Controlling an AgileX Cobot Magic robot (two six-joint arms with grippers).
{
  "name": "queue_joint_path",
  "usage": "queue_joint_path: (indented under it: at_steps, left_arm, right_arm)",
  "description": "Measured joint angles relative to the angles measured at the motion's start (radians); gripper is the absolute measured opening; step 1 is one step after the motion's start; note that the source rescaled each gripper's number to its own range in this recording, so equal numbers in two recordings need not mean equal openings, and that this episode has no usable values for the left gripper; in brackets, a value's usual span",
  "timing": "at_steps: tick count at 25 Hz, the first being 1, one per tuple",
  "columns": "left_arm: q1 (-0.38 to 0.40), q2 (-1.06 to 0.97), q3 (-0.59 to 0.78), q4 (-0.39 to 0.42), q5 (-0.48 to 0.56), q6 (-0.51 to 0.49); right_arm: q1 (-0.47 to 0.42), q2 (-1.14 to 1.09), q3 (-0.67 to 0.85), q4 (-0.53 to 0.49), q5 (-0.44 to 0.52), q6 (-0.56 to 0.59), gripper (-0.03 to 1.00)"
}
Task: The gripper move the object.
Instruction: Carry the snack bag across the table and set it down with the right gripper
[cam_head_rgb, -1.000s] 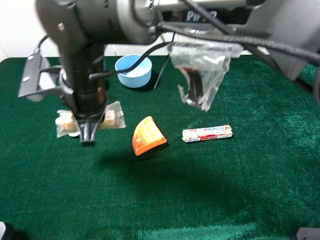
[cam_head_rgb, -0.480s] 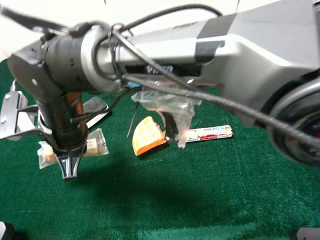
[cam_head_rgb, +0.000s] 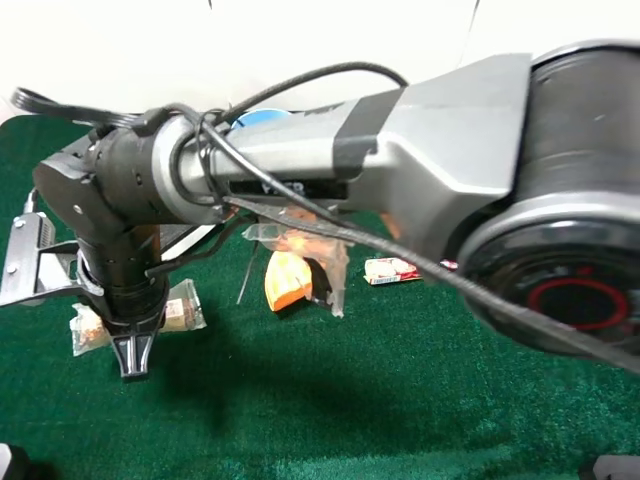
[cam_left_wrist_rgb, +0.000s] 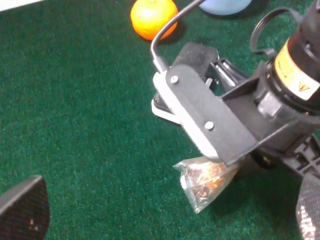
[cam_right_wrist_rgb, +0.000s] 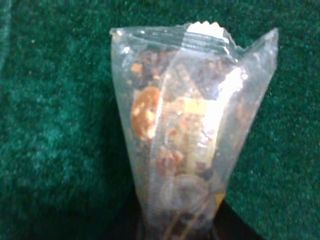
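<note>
On green cloth (cam_head_rgb: 400, 420), white wall (cam_head_rgb: 120, 50) behind | right claw (cam_head_rgb: 133, 366) clamped on bar (cam_head_rgb: 88, 328), left of waffle (cam_head_rgb: 287, 280) | high view only: waffle, candy (cam_head_rgb: 388, 269) | left wrist only: orange (cam_left_wrist_rgb: 153, 16); left claw (cam_left_wrist_rgb: 165, 215) fingers wide apart | right wrist: bar close-up, crumbs through clear wrapper

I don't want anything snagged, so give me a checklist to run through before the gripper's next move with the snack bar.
1. Hold: right gripper shut on the snack bar, ok.
2. Lift: bar off the green mat, cannot tell.
3. Other side: left gripper open, apart from the bar, ok.
4. Neighbour: waffle wedge apart from the bar, ok.
5. Snag: plastic bag dangling from the arm near the wedge, not ok.
</note>
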Motion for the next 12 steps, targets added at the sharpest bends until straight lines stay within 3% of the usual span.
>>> queue_joint_path:
  at_steps: [12]
  left_arm:
    - [0.0, 0.0, 0.0, 0.0, 0.0, 0.0]
  right_arm:
    - [0.0, 0.073, -0.048, 0.016, 0.009, 0.0, 0.0]
